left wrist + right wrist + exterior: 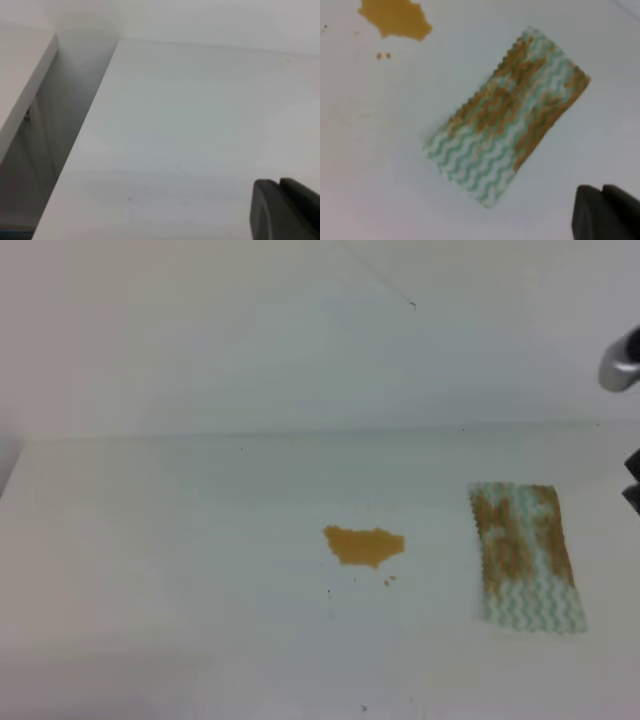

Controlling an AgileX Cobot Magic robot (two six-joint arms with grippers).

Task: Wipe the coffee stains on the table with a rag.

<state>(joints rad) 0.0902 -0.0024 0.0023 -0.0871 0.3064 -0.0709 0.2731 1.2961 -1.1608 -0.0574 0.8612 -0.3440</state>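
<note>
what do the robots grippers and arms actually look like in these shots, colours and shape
Little shows. Each wrist view catches only a corner of its gripper: the left gripper and right gripper are matte dark grey or black blocks with rounded edges. In the high view, a shiny silver-grey rounded arm part shows at right.

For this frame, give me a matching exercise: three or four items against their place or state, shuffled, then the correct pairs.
Items:
1. orange-brown coffee stains
2. rectangular white rag with green wavy stripes
3. plain white table
4. dark right gripper fingers

Places or states:
A. lying flat, untouched, right of the spill
B. low corner of the right wrist view, above the tabletop
C. near the tabletop's middle, droplets beside it
D. carrying both spill and cloth

Pairs: 1-C, 2-A, 3-D, 4-B
</note>
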